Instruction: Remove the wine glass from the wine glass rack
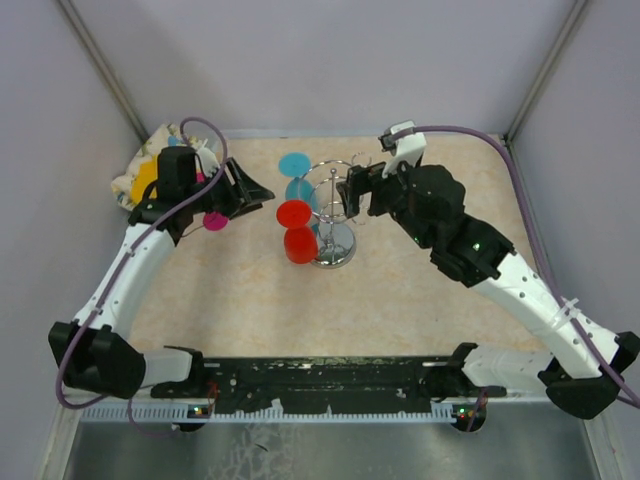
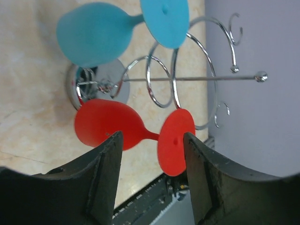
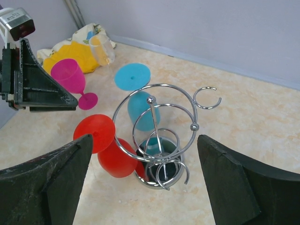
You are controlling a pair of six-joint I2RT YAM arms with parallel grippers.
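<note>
A red glass (image 1: 296,232) and a blue glass (image 1: 297,175) hang upside down on the rack (image 1: 338,205) mid-table. The left gripper (image 1: 262,195) and right gripper (image 1: 350,196) flank it, the left partly open, the right spread wide, holding nothing.

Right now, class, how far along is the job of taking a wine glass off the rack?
Not done yet: the red glass still hangs on the rack. In hand: the left jaws stand open, lined up on the stem of the red glass, not gripping yet. Left: close, lift it clear. A blue glass hangs there too.
</note>
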